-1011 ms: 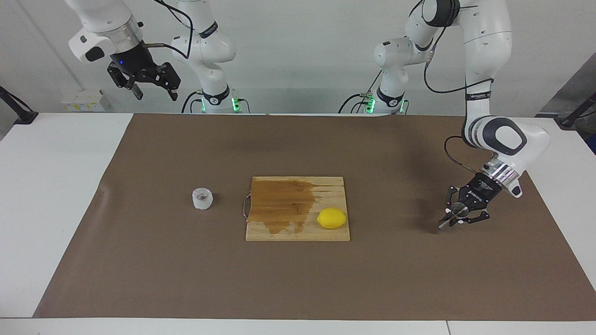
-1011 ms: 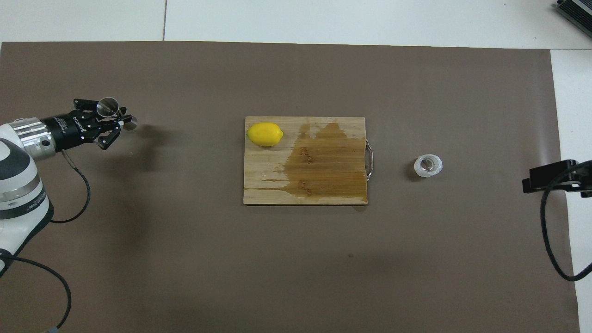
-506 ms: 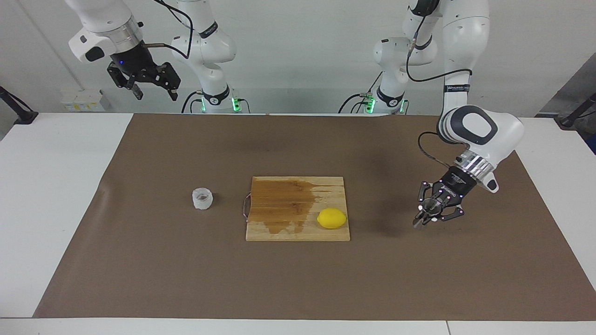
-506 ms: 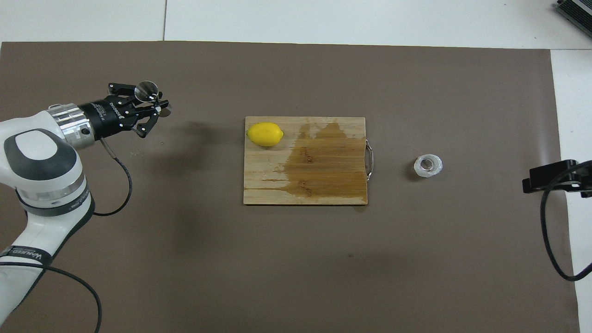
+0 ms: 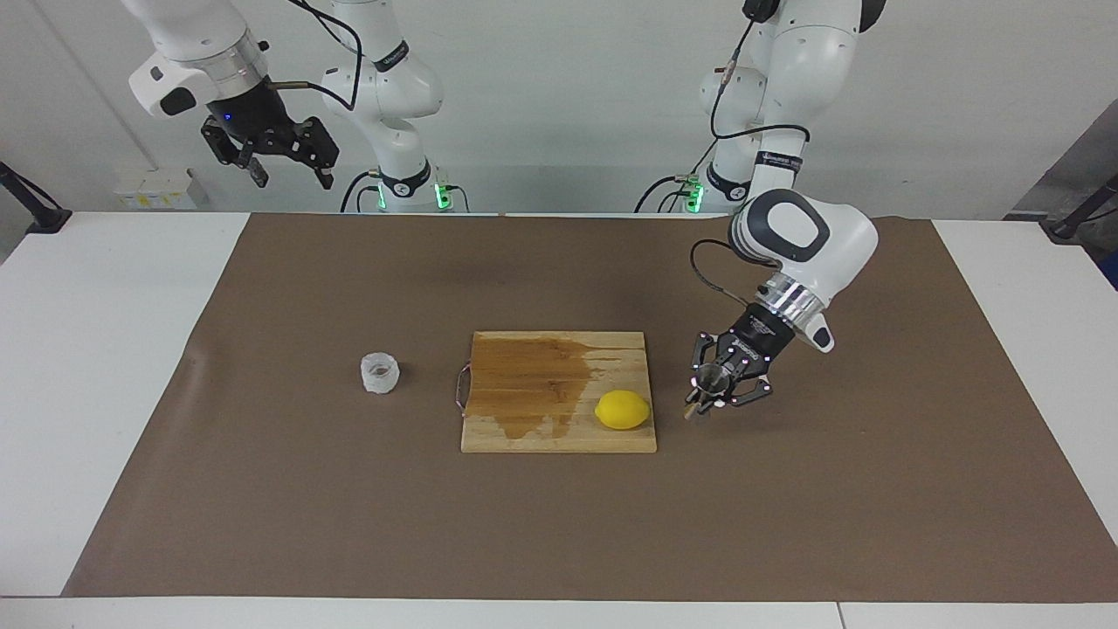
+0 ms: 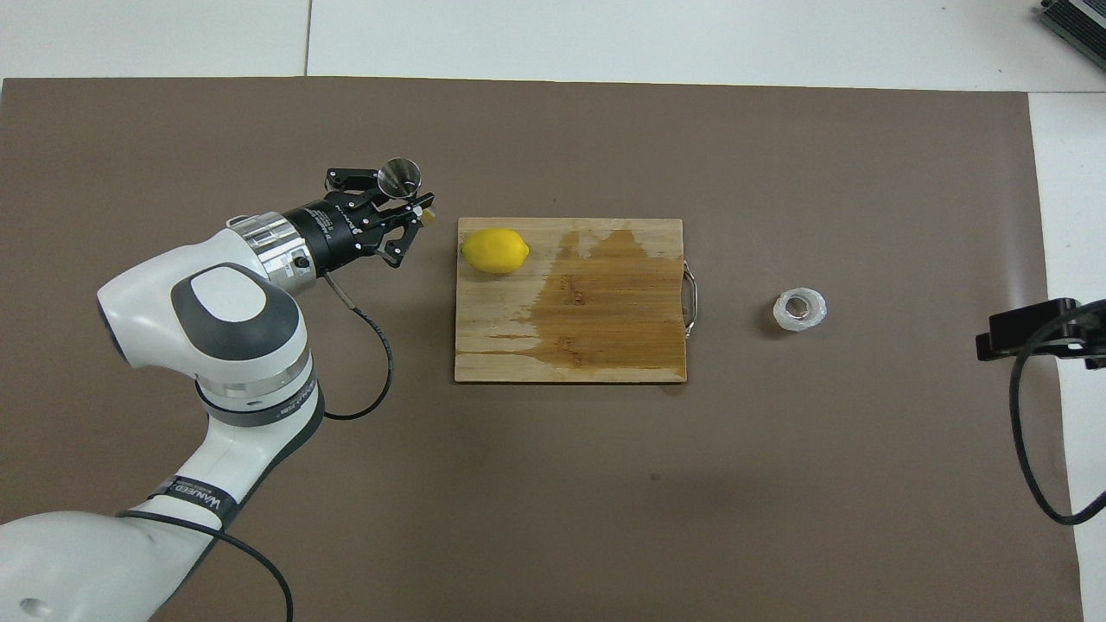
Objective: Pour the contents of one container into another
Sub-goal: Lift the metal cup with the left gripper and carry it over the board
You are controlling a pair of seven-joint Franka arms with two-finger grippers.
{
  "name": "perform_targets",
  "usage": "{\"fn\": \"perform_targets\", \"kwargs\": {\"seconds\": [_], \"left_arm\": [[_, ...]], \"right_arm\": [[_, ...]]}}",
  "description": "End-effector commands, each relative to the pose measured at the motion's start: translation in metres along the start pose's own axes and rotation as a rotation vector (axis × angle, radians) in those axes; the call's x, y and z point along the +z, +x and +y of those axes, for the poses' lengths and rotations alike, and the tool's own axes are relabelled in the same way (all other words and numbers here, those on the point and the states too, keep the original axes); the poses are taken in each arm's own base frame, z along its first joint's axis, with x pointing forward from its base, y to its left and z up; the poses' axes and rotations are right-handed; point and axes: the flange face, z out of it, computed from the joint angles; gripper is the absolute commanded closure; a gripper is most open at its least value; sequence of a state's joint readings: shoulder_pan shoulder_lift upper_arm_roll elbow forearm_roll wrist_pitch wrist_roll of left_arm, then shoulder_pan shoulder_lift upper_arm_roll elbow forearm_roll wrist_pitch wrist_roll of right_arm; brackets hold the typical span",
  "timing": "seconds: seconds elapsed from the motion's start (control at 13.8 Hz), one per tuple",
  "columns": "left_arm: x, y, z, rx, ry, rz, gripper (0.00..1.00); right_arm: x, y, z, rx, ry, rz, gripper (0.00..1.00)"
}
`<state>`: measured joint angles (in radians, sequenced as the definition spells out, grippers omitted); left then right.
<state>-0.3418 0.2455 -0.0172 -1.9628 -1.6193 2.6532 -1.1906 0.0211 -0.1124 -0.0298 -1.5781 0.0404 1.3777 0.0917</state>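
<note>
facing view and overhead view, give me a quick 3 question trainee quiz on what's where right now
1. True or false: the small shiny steel hourglass-shaped jigger stands on the brown paper mat.
2. Which thing lies on the stained wooden cutting board?
A. the yellow lemon
B. the small crinkled translucent whitish plastic cup
C. nothing
3. Fill in: the open right gripper waits high over the ____ arm's end of the table.

Key
1. False: the left gripper is shut on the jigger, in the air beside the board.
2. A. The cup stands on the mat by the board's metal handle.
3. right
</note>
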Motion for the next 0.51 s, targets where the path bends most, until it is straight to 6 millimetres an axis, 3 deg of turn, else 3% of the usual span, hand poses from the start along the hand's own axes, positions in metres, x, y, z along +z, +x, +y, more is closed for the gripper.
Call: {"fn": "perform_targets", "kwargs": {"seconds": [0.0,0.22,0.43], "left_arm": [[0.01,-0.018,-0.029,-0.014,0.01,-0.027,1.0],[0.032,-0.038,-0.073,-0.024,0.019,-0.046,1.0],[0.046,-0.034,-0.099,-0.051,0.024,-0.032,1.0]], "right_arm": [[-0.004,-0.004,0.001,0.007,0.02,0.001,0.0],[-0.004,-0.004,0.001,0.007,0.02,0.001,0.0],[-0.003,-0.004,0.0,0.006,0.02,0.0,0.0]]}}
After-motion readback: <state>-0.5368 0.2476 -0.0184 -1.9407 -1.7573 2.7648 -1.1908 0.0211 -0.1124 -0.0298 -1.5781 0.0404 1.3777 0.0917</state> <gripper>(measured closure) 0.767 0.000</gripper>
